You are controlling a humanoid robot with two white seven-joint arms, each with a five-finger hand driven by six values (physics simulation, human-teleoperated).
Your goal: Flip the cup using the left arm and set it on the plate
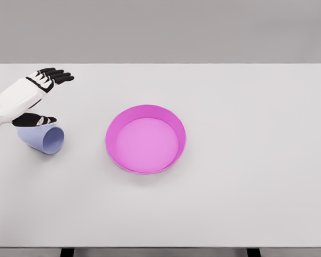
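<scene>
A pale lavender cup (43,138) lies on its side on the white table at the left, its mouth turned toward the lower right. My left hand (45,96) hovers just above and behind it, fingers (56,76) stretched out and thumb (37,120) right over the cup's upper side. The hand is open and holds nothing. A magenta plate (174,126) with a raised rim sits near the table's middle, well right of the cup. The right arm is out of view.
The white table (257,160) spans the whole view, its front edge near the bottom of the picture and a grey wall behind it.
</scene>
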